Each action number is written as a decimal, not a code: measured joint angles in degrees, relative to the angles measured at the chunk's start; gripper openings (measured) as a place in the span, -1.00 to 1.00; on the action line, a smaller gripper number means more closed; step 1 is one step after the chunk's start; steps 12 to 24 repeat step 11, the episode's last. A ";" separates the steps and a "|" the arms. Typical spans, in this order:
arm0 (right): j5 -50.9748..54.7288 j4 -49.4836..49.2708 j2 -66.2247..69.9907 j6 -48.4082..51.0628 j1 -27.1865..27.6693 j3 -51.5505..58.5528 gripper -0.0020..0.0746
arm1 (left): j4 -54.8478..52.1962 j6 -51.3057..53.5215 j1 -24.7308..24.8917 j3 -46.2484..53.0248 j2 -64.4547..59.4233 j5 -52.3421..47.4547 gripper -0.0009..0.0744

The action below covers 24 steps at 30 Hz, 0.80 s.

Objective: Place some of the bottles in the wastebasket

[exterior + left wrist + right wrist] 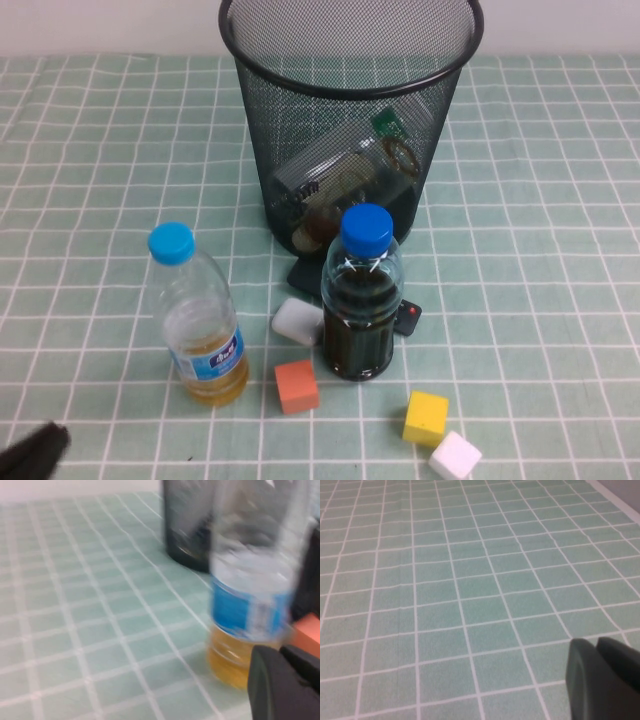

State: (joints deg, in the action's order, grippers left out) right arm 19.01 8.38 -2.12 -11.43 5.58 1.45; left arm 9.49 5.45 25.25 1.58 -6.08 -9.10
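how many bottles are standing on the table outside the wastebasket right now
2. The light-blue-capped bottle stands front left near the left gripper; the dark-liquid bottle stands just before the wastebasket. Bottles already lie inside it. The right gripper is over bare cloth.

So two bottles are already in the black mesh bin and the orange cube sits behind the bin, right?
Not quite. The two bottles do lie inside the wastebasket, but the high view shows the orange cube in front of it. The left tool is at the near left edge; the right tool hovers over bare cloth.
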 joint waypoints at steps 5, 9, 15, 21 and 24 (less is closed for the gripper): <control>0.00 0.00 0.00 0.00 0.00 0.00 -0.95 | -6.89 -6.38 -11.06 0.09 1.45 5.99 -0.99; -0.11 0.00 0.00 0.00 0.00 0.00 -0.95 | -8.60 -7.73 -18.86 0.09 5.99 3.45 -0.99; -0.11 0.00 0.00 0.00 0.00 0.00 -0.95 | -9.17 -7.82 -21.29 0.09 6.61 1.09 -0.99; -0.11 0.00 0.00 0.00 0.00 0.00 -0.95 | -9.17 -7.82 -21.29 0.09 6.61 1.09 -0.99; -0.11 0.00 0.00 0.00 0.00 0.00 -0.95 | -9.17 -7.82 -21.29 0.09 6.61 1.09 -0.99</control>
